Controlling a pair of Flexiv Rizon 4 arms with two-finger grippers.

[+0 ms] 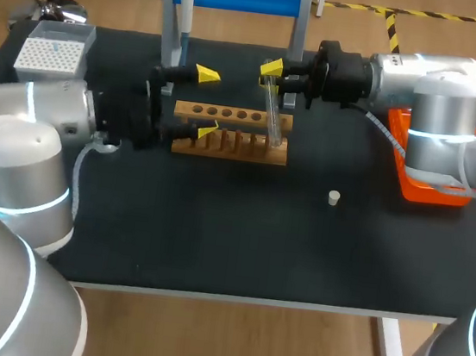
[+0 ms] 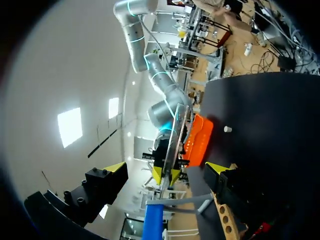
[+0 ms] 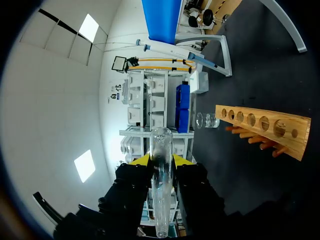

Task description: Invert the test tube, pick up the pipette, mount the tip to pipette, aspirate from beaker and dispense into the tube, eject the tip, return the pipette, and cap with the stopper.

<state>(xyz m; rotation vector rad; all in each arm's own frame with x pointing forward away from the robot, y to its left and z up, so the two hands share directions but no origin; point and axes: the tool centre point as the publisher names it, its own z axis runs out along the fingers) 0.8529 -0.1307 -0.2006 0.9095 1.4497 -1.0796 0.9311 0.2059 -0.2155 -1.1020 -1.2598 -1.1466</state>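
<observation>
Nearest, found the clear test tube clamped from two sides by the fingers of the right gripper, tilted above the right end of the wooden rack; could not make out any contents. Saw the left gripper spread wide at the rack's left end, pinching nothing. Glimpsed a small glass beaker beyond that left end, fill level unclear. Spotted a white stopper front-right of the rack, and an orange tray farther right, half hidden behind the right arm.
</observation>
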